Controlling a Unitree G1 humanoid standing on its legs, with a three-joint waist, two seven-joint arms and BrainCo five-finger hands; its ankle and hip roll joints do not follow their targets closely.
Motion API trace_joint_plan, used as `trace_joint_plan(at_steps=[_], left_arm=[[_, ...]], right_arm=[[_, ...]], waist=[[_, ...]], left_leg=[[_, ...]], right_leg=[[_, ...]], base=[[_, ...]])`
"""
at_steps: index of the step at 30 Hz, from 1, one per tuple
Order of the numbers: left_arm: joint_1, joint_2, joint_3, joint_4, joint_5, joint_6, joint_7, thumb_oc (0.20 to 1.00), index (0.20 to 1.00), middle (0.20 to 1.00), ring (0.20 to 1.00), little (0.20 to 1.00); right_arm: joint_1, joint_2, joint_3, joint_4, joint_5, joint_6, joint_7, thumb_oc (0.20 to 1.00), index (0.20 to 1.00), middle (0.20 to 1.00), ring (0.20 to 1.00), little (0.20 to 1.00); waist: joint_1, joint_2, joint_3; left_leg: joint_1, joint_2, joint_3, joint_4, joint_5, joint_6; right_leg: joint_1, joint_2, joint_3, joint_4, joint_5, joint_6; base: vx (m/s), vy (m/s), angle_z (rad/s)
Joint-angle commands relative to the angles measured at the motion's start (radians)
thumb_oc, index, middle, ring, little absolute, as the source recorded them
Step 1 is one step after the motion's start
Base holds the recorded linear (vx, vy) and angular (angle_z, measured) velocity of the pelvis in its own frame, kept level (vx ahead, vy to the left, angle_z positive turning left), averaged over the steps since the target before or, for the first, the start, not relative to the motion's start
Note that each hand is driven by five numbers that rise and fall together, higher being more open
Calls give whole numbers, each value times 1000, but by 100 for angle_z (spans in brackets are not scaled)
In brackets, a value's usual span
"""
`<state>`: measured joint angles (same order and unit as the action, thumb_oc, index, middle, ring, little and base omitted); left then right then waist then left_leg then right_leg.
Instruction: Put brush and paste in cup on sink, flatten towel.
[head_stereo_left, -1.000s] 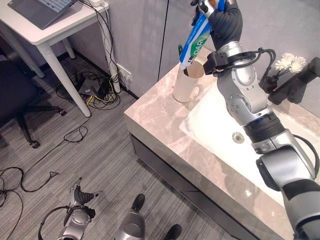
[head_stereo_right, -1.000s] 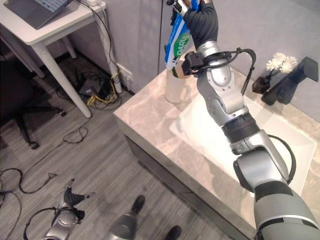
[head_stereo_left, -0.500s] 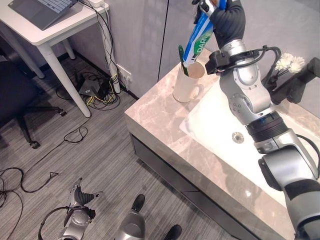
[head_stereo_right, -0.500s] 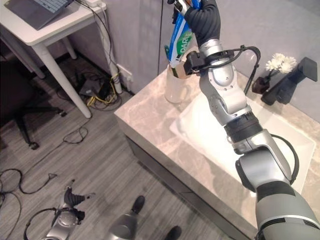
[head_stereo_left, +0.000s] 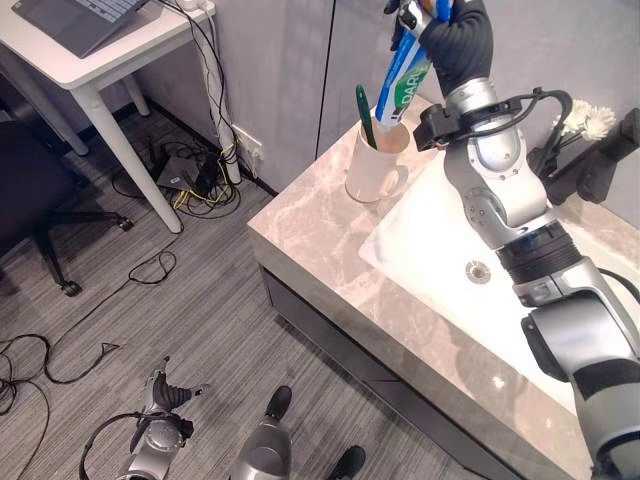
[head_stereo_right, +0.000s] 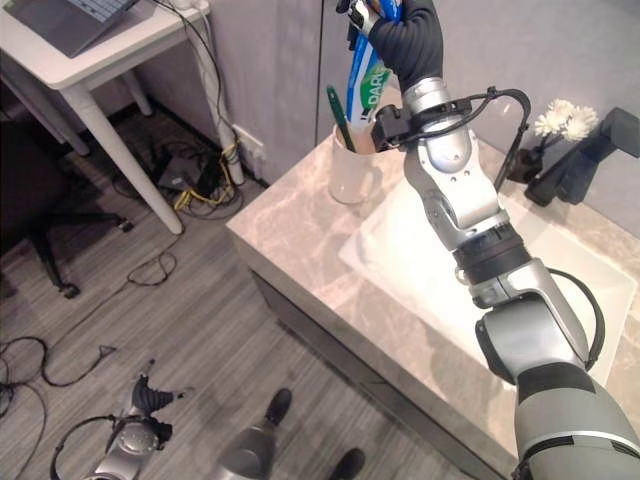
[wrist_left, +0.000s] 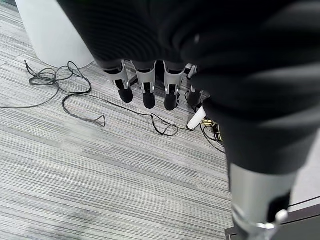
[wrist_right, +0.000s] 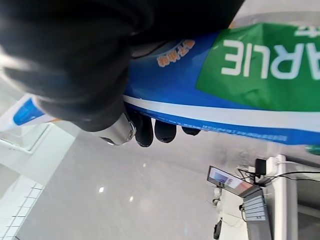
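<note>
My right hand is raised above the counter's back corner, shut on a blue, green and white toothpaste tube. The tube hangs steeply, and its lower end is just above the mouth of a cream mug. A green toothbrush stands in the same mug, leaning against its left rim. In the right wrist view the dark fingertips curl round the tube. My left hand hangs low near the floor, its fingers straight and holding nothing.
The mug stands on a marble counter beside a white sink basin with a drain. A black faucet and white flowers sit at the back. A white desk and floor cables lie to the left.
The right hand has swung the tube more upright and carried its lower end rightward to just above the mug's back rim. The toothbrush now shows apart from the tube.
</note>
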<state>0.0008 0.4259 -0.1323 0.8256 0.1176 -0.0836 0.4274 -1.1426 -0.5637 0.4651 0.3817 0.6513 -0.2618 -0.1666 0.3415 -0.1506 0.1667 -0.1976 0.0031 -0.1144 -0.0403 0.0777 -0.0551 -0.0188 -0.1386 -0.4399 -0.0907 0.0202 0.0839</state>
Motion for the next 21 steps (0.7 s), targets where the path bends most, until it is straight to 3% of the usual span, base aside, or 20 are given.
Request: trace_joint_plan(at_steps=[1, 21], left_arm=[[-22, 17, -43, 32, 1, -20, 17, 1000, 1000, 1000, 1000, 1000], [-18, 11, -48, 26, 5, -19, 16, 1000, 1000, 1000, 1000, 1000]], right_arm=[[-86, -58, 7, -11, -13, -72, 9, 200, 200, 200, 200, 200], [-20, 3, -8, 39, -41, -57, 17, 200, 200, 200, 200, 200]], waist=[[12, 0, -20], [21, 0, -9]], left_leg=[[54, -6, 8, -47, -33, 28], [47, -10, -6, -47, -30, 31]], right_leg=[[104, -84, -10, 3, 51, 54], [104, -84, -19, 3, 49, 52]], base=[[0, 0, 0], [-1, 0, 1]])
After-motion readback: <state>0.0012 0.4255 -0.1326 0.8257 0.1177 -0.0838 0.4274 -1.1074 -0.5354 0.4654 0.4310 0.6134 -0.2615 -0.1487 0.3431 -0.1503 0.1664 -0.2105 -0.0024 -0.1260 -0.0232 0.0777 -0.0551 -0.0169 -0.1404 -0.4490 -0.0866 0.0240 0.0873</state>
